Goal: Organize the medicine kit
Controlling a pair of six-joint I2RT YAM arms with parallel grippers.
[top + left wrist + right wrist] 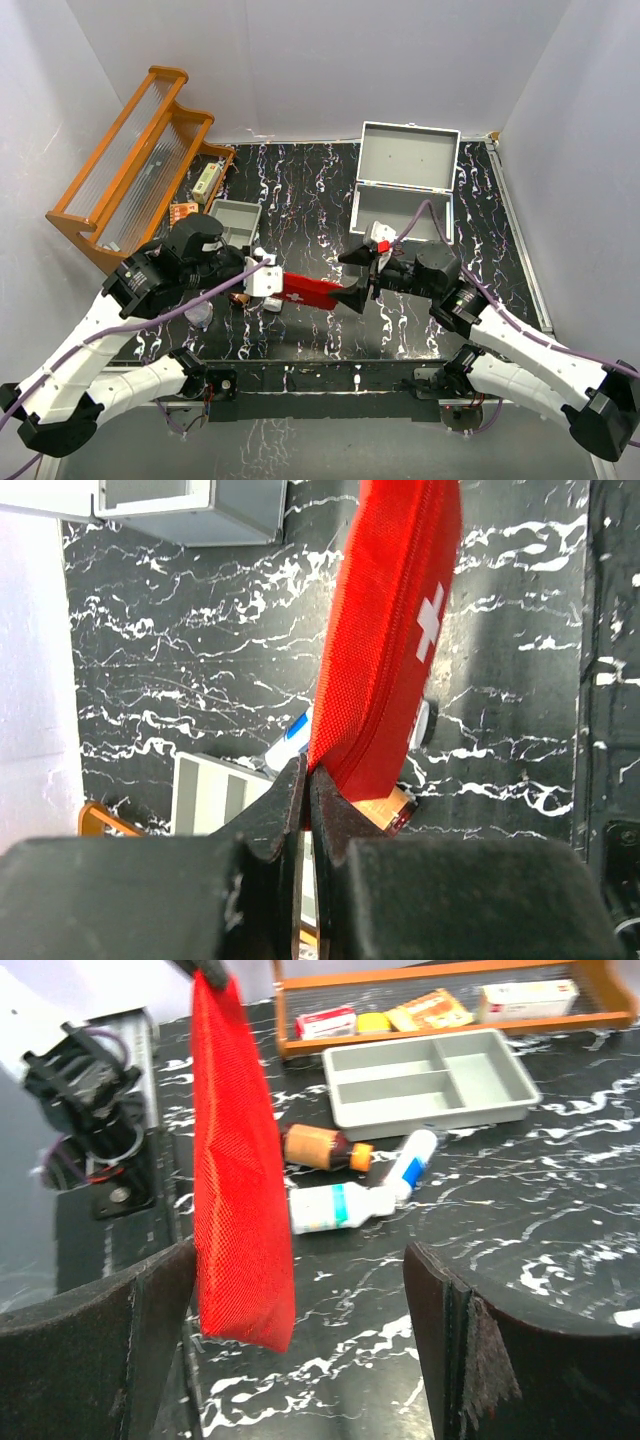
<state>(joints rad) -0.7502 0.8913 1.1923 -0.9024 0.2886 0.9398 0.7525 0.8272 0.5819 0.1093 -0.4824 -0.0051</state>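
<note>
Two arms meet at one red pouch (pixel 310 292), near the front middle of the table (pixel 300 190), and its long axis runs from your left arm across to your right. Your left fingers (pixel 283 815) are pinched tight on one end of it, along the seam, so that end is already secured. Your right fingers (pixel 150 1320) are spread wide and hold nothing. The free end of the pouch sits in the gap between them, well off to one side of that gap, not centred.

That offset is what the next move turns on. The right arm is the one nearest the loose end, and it probably needs to shift sideways so the fabric sits centred before it closes. The free end hangs well above the table.

Behind the pouch a brown bottle (pixel 315 1147), a white bottle (pixel 335 1207) and a small tube (pixel 410 1165) lie loose near the grey tray (pixel 425 1080). The open grey case (pixel 405 180) waits further back on the right.
</note>
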